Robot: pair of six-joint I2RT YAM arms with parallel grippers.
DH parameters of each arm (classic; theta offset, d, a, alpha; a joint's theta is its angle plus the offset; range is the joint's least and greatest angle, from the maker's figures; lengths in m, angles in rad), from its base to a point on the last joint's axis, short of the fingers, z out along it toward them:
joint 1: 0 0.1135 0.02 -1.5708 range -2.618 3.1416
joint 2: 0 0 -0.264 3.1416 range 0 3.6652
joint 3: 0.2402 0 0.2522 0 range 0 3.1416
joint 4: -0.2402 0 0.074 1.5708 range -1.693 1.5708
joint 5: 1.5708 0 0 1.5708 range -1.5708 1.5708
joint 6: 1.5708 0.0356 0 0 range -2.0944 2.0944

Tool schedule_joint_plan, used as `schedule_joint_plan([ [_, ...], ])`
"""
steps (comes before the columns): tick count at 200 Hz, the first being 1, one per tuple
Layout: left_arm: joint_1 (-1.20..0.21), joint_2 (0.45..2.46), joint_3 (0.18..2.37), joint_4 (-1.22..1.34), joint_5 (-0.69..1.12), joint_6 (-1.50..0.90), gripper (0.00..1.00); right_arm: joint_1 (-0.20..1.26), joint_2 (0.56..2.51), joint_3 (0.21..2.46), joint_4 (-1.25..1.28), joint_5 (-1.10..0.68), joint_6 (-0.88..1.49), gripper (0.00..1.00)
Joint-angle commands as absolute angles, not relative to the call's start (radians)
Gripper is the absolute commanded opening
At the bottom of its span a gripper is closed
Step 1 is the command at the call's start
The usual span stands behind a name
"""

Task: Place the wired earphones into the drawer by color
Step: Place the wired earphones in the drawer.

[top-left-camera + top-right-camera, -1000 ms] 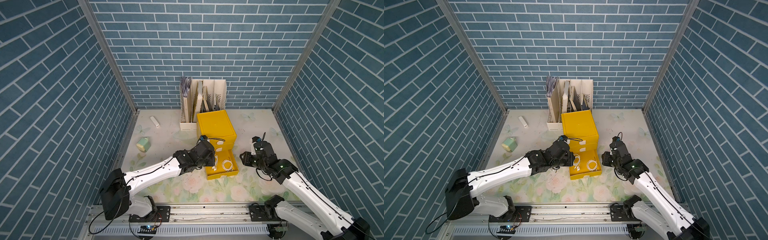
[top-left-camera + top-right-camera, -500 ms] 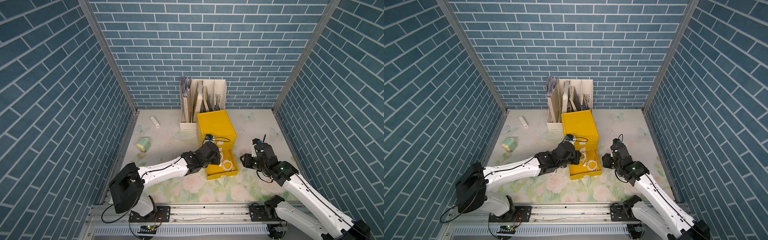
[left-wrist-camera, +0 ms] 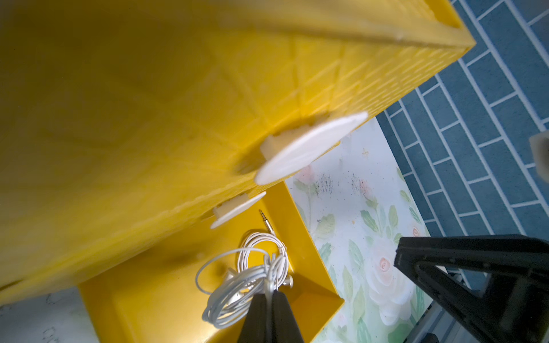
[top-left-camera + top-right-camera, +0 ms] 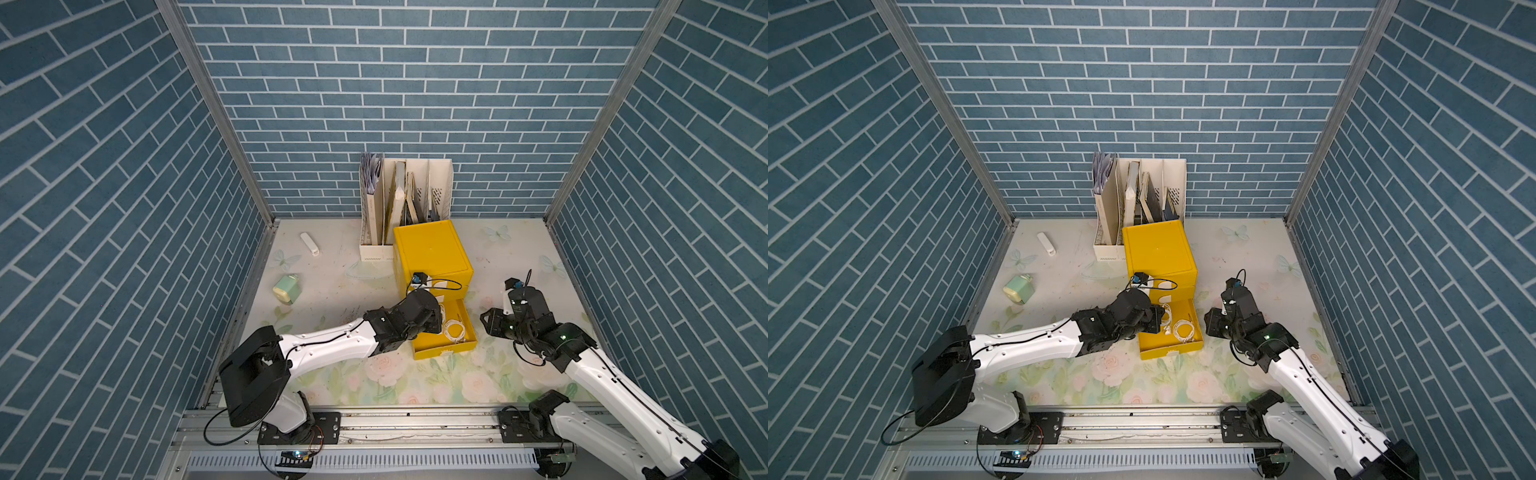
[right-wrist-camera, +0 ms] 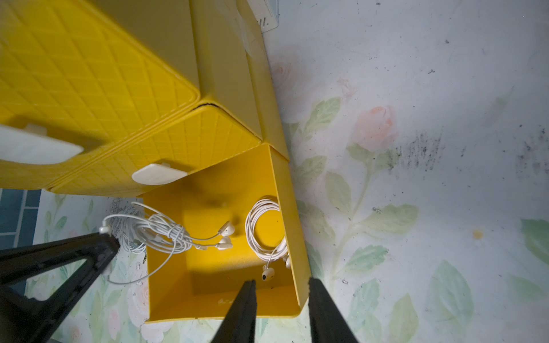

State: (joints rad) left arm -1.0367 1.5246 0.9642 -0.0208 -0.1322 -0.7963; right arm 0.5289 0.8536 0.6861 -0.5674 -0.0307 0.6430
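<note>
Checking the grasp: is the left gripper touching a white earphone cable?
Touching. The left wrist view shows the left gripper shut on the white earphone cable.

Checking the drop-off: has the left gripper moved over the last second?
Yes. In both top views the left gripper has shifted right, farther over the open drawer, which has stayed put. It is shut on white earphones.

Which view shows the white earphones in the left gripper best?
Right wrist: the held earphones show whole, hanging across the drawer side edge, apart from the second coil. Left wrist: close, but overlapping that coil. Both top views: a tiny tangle.
</note>
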Motion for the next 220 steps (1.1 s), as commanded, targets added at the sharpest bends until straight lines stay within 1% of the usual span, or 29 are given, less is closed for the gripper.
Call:
schedule_joint_plan([
  [1,-1.039,1.606,0.900,-0.202,-0.099,-0.852,0.11,0.523,0.853,0.684,-0.569,-0.032,0.604,0.33],
  [29,-1.051,1.621,0.895,-0.210,-0.106,-0.857,0.12,0.525,0.853,0.684,-0.571,-0.031,0.603,0.33],
  [61,-1.063,1.613,0.890,-0.228,-0.119,-0.869,0.19,0.522,0.855,0.684,-0.570,-0.031,0.603,0.33],
  [85,-1.070,1.594,0.888,-0.238,-0.129,-0.876,0.26,0.522,0.859,0.688,-0.568,-0.032,0.603,0.33],
  [108,-1.073,1.570,0.894,-0.256,-0.141,-0.880,0.27,0.522,0.861,0.694,-0.568,-0.033,0.603,0.33],
  [129,-1.078,1.522,0.898,-0.273,-0.150,-0.890,0.31,0.523,0.857,0.693,-0.570,-0.034,0.603,0.33],
  [141,-1.081,1.487,0.904,-0.285,-0.157,-0.895,0.36,0.522,0.854,0.692,-0.570,-0.032,0.604,0.33],
  [159,-1.083,1.432,0.914,-0.295,-0.164,-0.897,0.48,0.521,0.851,0.688,-0.567,-0.034,0.606,0.33],
  [173,-1.082,1.400,0.934,-0.305,-0.165,-0.893,0.56,0.521,0.853,0.684,-0.562,-0.034,0.606,0.33],
  [200,-1.083,1.335,0.963,-0.327,-0.172,-0.893,0.57,0.521,0.857,0.685,-0.558,-0.035,0.608,0.33],
  [214,-1.082,1.284,0.962,-0.361,-0.211,-0.903,0.58,0.522,0.856,0.686,-0.558,-0.035,0.608,0.33],
  [220,-1.081,1.258,0.962,-0.384,-0.234,-0.907,0.61,0.521,0.856,0.686,-0.558,-0.038,0.607,0.33],
])
